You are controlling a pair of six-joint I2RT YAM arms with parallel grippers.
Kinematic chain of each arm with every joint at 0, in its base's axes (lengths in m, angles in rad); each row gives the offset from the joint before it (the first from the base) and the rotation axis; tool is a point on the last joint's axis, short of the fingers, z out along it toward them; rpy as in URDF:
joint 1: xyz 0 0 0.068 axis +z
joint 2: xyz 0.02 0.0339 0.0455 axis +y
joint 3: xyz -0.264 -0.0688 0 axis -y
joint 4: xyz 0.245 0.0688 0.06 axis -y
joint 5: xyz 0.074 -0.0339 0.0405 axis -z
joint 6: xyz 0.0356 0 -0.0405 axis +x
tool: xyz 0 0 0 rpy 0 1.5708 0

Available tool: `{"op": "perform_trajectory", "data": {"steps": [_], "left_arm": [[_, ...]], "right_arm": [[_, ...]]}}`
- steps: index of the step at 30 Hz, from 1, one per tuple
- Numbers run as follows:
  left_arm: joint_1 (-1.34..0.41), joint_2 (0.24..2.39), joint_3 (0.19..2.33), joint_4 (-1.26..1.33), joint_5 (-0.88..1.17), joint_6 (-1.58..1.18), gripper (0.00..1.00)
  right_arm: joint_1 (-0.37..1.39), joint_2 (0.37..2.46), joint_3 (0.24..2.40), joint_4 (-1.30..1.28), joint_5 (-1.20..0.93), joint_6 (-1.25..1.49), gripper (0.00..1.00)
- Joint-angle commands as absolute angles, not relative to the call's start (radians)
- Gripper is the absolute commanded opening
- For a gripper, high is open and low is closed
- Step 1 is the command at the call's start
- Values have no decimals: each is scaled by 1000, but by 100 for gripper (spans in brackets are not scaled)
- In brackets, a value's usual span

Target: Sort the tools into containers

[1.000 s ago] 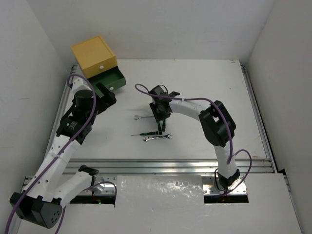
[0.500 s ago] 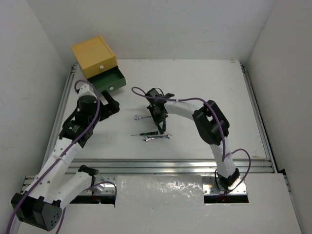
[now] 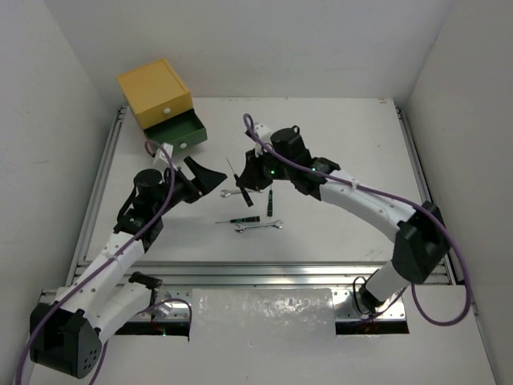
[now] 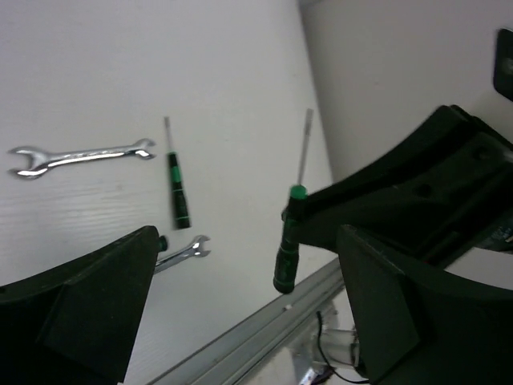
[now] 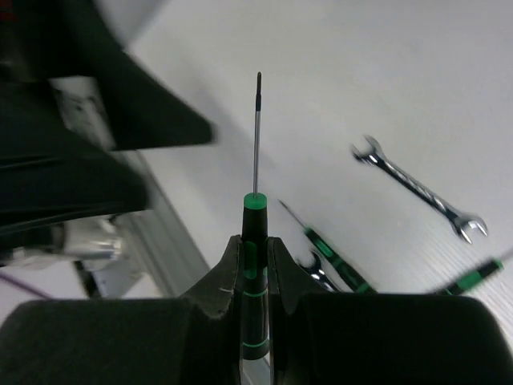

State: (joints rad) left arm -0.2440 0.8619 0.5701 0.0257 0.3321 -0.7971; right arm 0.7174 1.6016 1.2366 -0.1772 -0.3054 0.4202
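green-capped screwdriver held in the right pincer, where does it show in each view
Top external: the green-capped screwdriver is left of centre above the table, shaft slanting toward the back left.
Left wrist: centre right, shaft pointing up, handle end hanging free.
Right wrist: bottom centre, shaft pointing straight up the picture.
Shared landmark: the right pincer, clamped on the handle in all three views.

Yellow drawer (image 3: 152,90), dark green drawer (image 3: 183,131), black-and-green screwdriver (image 5: 253,241), silver wrench (image 5: 420,190), white table (image 3: 337,152).
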Motion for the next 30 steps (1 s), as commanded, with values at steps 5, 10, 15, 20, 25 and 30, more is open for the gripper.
{"op": "perform_trajectory", "data": {"steps": [5, 10, 15, 20, 25, 30], "left_arm": [[-270, 905, 569, 334, 472, -917, 81], [-290, 911, 568, 383, 482, -939, 67], [-298, 917, 564, 402, 485, -942, 25], [-298, 946, 590, 376, 460, -914, 0], [-293, 1002, 733, 151, 213, -871, 0], [-177, 1159, 946, -55, -179, -870, 0]], "right_arm": [[724, 1506, 1209, 23, -517, 471, 0], [727, 1520, 1247, 12, -554, 488, 0], [729, 1519, 1232, 49, -577, 512, 0], [729, 1509, 1229, 61, -589, 520, 2], [709, 1464, 1175, 8, -407, 546, 99], [588, 1362, 1047, -80, -258, 618, 99]]}}
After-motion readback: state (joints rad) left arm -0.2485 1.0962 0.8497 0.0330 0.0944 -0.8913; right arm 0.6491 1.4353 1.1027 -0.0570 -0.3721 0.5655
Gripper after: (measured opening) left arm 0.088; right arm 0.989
